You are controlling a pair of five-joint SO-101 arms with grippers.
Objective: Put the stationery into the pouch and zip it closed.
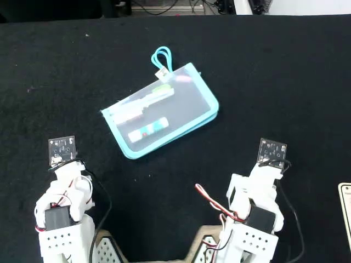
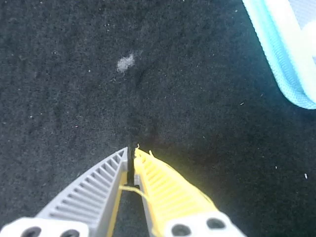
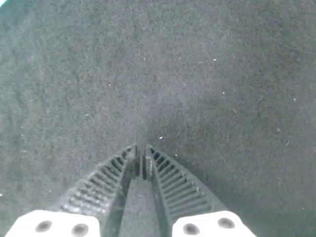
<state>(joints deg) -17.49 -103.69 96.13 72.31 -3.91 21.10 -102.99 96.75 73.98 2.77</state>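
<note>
A clear pouch [image 1: 162,112] with light-blue trim lies flat in the middle of the black table, a blue cord loop [image 1: 162,57] at its far corner. Through its clear face I see stationery [image 1: 147,129] lying inside it. A blue corner of the pouch [image 2: 291,54] also shows in the left wrist view. My left gripper [image 2: 132,150] is shut with nothing held, pulled back at the near left, well short of the pouch. My right gripper [image 3: 141,150] is shut on nothing over bare cloth at the near right.
Black cloth [image 1: 285,71] covers the table. A white card [image 1: 345,205] pokes in at the right edge near the right arm. Cables and dark equipment [image 1: 164,6] run along the far edge behind the table.
</note>
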